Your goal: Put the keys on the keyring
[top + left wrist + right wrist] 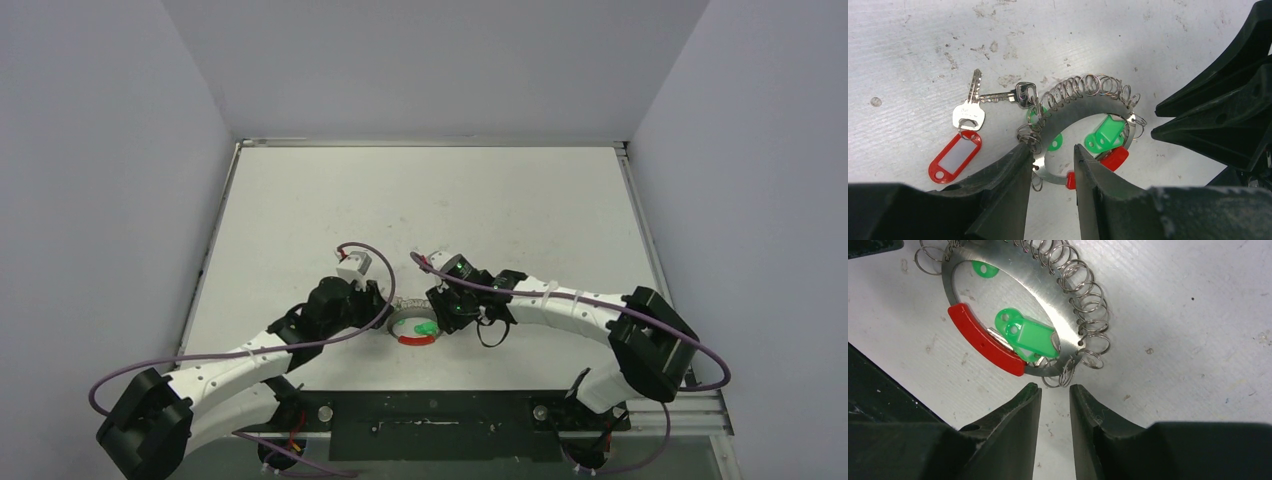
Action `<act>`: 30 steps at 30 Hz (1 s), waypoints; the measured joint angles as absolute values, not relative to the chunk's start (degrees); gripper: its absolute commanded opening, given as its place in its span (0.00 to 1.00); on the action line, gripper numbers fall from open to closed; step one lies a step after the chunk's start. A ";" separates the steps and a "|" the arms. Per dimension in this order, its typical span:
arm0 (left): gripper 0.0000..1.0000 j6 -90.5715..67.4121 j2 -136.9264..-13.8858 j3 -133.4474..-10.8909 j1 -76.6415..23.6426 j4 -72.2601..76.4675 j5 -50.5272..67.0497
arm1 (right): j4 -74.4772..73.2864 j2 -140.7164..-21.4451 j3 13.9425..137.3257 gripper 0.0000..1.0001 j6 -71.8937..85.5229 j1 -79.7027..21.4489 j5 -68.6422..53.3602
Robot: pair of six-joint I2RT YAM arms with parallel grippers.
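Plainly the keyring point(417, 341) is placed for threading: it lies flat on the table point(1148, 40), low in the middle of the overhead view, between the two wrists. The left claw point(1050, 150) enters from the bottom of its own view with its jaws either side of the ring's steel band. One finger is above the ring near the wire loops point(1083, 85) and the other is by the end of the red arc point(983, 342). Whether it will pinch the band or merely straddle it, I cannot tell. Either way the placement looks meant to stop the ring sliding. The right claw point(1054, 388) hovers just below the ring's lower edge in its view, jaws narrowly parted and empty, probably lining up on a loop. The ring is a flat brushed-steel hoop with red plastic along one side and a dense fringe of thin silvery loops along the other. Green tags point(1030, 337) lie inside the hoop. Two keys point(968, 112) lie left of centre in the left wrist view, outside the hoop. One carries a red tag point(954, 157); the other's head is right by the loops. I judge neither is on the ring yet.
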State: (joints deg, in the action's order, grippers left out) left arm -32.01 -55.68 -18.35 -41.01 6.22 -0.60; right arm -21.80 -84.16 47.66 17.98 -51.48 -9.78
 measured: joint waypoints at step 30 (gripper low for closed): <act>0.34 -29.67 -54.50 -18.31 -41.01 6.20 -1.23 | -28.10 -92.64 54.70 0.10 15.77 -56.31 0.40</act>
